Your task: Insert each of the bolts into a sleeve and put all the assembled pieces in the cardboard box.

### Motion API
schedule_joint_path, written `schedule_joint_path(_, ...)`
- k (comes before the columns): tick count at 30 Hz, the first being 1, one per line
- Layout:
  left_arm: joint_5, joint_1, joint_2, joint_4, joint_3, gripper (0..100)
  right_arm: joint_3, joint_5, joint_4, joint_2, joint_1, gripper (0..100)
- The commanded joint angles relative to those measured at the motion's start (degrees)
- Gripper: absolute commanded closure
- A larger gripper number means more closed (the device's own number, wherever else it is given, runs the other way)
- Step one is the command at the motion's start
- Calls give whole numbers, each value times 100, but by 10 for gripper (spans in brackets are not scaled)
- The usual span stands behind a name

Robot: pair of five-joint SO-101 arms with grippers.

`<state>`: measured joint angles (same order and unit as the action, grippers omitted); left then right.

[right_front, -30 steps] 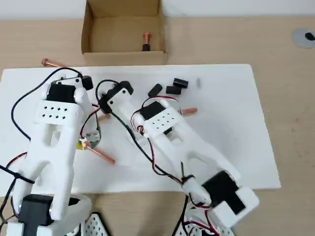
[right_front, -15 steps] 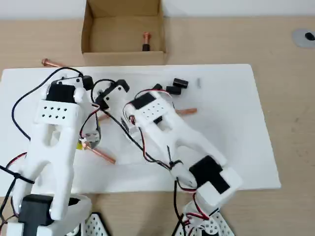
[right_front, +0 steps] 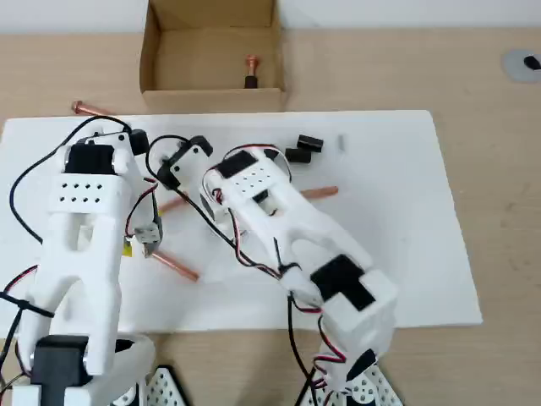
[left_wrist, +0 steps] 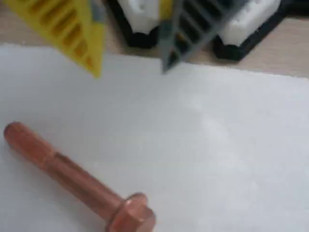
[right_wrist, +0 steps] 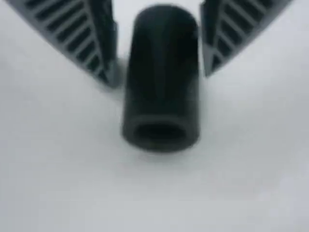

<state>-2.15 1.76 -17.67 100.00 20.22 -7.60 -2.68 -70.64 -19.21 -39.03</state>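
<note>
Where white mat (right_front: 397, 254) covers wooden table (right_front: 499, 169), copper bolt (right_front: 175, 265) lying

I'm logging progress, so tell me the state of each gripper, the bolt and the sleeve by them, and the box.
left gripper: open, empty, above the mat.
right gripper: open, fingers either side of the sleeve.
sleeve: on the mat, no bolt in it, not gripped.
bolt: lying loose on the mat, unsleeved.
cardboard box: open, one assembled piece inside.
</note>
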Motion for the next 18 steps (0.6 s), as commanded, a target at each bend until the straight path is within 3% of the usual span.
schedule_joint_path(1,44,132,-13,53,-149,907,708,-70,-9,-462,75,843)
schedule_joint_path(7,53,158,-13,53,-88,907,1226,-35,-510,-1130,75,861)
schedule_joint_path(11,193,158,-13,53,-35,907,1596,-26,-949,-1314,101,995)
schedule_joint_path(18,220,149,-22,53,-70,907,2712,299,-1934,-1297,110,987)
